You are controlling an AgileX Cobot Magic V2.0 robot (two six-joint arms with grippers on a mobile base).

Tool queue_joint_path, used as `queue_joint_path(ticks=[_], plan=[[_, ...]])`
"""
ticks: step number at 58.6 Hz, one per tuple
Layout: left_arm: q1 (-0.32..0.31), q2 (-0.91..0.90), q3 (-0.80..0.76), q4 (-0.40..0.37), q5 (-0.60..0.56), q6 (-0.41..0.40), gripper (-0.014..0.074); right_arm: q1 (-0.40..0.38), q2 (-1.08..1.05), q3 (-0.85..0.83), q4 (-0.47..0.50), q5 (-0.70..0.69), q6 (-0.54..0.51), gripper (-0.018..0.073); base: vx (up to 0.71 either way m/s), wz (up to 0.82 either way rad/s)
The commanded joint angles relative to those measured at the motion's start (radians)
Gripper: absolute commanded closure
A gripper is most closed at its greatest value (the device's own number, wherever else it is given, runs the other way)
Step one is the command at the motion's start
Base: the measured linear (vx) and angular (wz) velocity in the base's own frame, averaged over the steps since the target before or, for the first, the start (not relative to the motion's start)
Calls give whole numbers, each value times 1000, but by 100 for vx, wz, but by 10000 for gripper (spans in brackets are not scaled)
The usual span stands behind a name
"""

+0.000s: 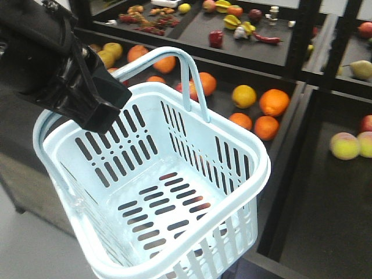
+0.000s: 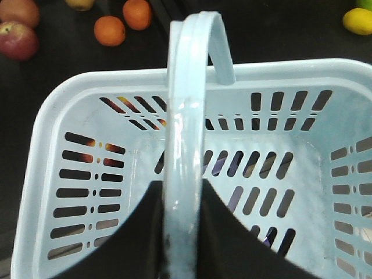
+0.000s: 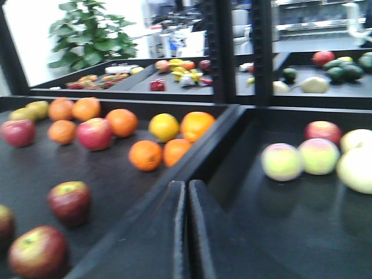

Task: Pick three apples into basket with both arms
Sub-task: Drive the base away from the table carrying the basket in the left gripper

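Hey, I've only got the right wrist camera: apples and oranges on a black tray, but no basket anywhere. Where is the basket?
Observer: The pale-blue basket is held by the left claw, which is shut on its loop handle.
Operator: Anything inside it yet?
Observer: Nothing. The front view shows only its bare slotted bottom.
Operator: Is it near the fruit?
Observer: Yes. The left wrist view shows a red apple and two oranges on the tray beyond its far rim.
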Motion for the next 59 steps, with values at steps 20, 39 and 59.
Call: queue_joint_path(ticks=[20, 39, 59], plan=[[3, -27, -28, -12, -41, -12, 602, -4, -12, 14, -2, -75, -7, 564, -12, 42], [3, -27, -28, -12, -41, -12, 602, -4, -12, 14, -2, -75, -7, 564, -13, 46], [3, -27, -28, -12, -41, -12, 602, -4, -12, 14, -2, -75, -7, 564, -13, 51]])
